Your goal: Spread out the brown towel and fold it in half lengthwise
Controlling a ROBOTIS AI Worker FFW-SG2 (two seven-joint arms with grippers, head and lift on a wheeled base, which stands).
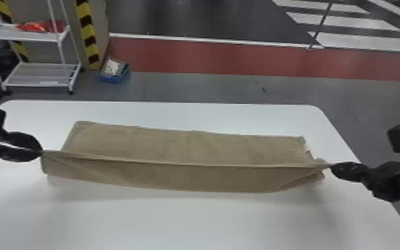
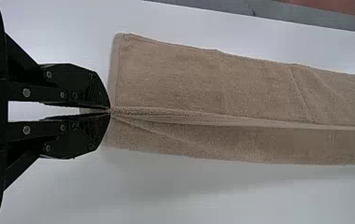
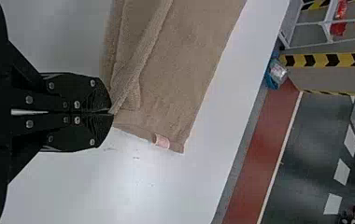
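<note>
Closed on opposite ends of the brown towel [image 1: 189, 179], both my grippers [image 1: 42, 153] [image 1: 331, 166] stretch it above the white table [image 1: 189, 222]; soft, it may sag, so corners seem best holds.

No words or numbers can be read; a small pale tag [image 3: 161, 141] on the edge of the brown towel [image 3: 185, 60] is too blurred to make out. Yellow and black warning stripes [image 1: 88, 30] run up a pillar [image 1: 101, 36], and white bars [image 1: 345, 21] mark the dark floor [image 1: 209, 23]
</note>
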